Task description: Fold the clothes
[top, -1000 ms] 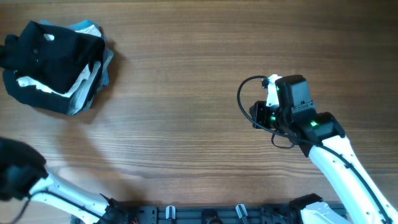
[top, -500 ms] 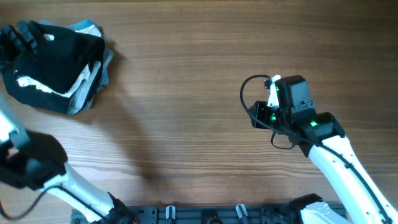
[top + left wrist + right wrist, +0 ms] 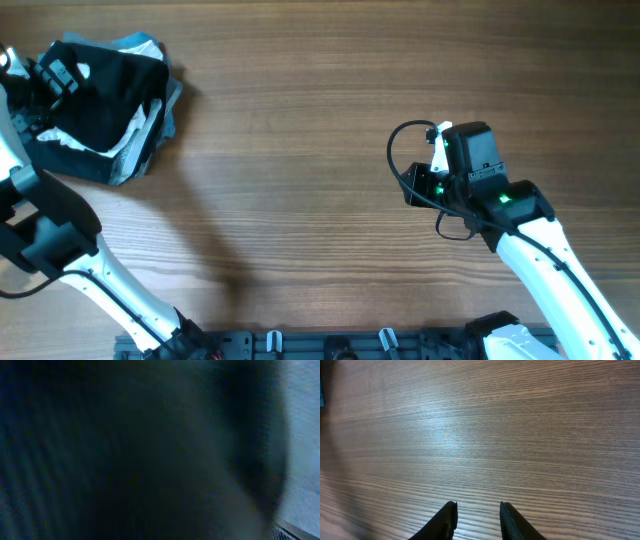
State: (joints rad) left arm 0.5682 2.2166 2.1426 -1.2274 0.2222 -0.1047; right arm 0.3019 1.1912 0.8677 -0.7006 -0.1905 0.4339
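Where the desk [image 3: 300,100] runs into its far-left top corner, the black T-shirt [image 3: 100,90] sits as a crumpled heap, not flat and not folded. The fabric looks soft and plain, bunched w/ deep creases, sleeves and hem not separable from overhead. It lies on top of other laundry: pale cloth [image 3: 135,140] pokes out along its lower right edge, and blue-grey cloth [image 3: 172,100] shows on the right side and at the top.

The left gripper [image 3: 55,72] is down at the heap's upper left, right on the black fabric. Its jaws are spread wide, but the tips are hidden in the dark cloth, so can't tell if they're pinching anything. The left wrist cam is no help: nearly all dark blur, w/ only a paler blue-grey strip down the right edge.

The right gripper [image 3: 477,505] is on the desk's right side, well apart from the T-shirt. Its jaws are spread, w/ a clear gap btwn the two black tips and nothing in it. Only bare wood grain is in front of them, and they touch no cloth.
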